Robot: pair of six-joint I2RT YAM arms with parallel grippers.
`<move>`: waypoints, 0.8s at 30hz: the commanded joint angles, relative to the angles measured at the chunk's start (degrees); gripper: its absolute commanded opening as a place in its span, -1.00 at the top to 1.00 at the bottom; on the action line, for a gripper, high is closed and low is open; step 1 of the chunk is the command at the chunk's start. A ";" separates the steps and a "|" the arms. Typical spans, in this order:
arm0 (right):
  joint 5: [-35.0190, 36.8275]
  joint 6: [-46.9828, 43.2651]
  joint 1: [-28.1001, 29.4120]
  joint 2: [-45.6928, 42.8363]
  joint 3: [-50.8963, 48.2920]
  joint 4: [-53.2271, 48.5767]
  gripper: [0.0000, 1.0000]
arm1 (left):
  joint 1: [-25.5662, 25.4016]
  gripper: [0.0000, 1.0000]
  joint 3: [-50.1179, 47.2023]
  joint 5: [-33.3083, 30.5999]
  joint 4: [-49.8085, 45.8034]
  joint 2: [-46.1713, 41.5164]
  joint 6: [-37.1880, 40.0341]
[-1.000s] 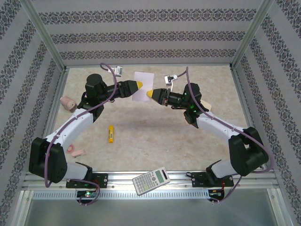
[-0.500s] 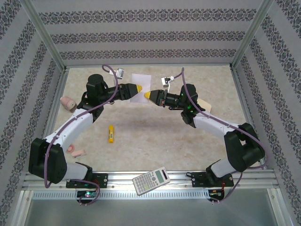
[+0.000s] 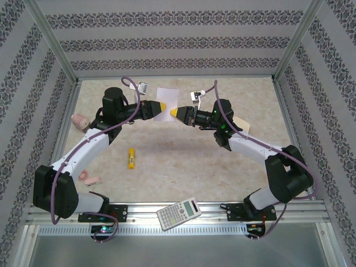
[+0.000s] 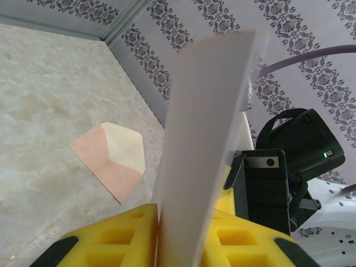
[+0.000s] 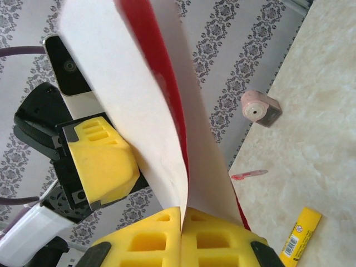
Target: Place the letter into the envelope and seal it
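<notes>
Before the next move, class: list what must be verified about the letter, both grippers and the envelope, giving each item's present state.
1. Right gripper shut on the thin white red-bordered paper letter: ok.
2. Left gripper clamped on the letter: cannot tell; its yellow fingers flank the sheet closely.
3. Letter held clear of the beige marbled table: ok.
4. Pale peach paper envelope lying flat on the table: ok.
5. Envelope's triangular flap open: ok.
6. Letter folded small enough to fit: cannot tell.

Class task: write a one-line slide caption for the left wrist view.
The left gripper is closing on the letter edge-on; the envelope lies flap-open on the table beyond.
</notes>
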 commanded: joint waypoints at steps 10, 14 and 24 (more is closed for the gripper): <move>-0.52 -4.03 -0.64 -3.52 0.70 -3.11 0.06 | -0.31 1.00 2.77 0.21 -1.07 -2.22 1.90; 0.79 -6.13 -3.35 -7.38 -0.94 -6.90 -0.49 | 0.08 1.00 2.60 0.50 0.51 -2.43 0.74; -7.98 -11.67 -9.38 -9.28 0.18 -8.26 -0.82 | 0.10 1.00 2.66 8.93 6.42 -1.48 -3.08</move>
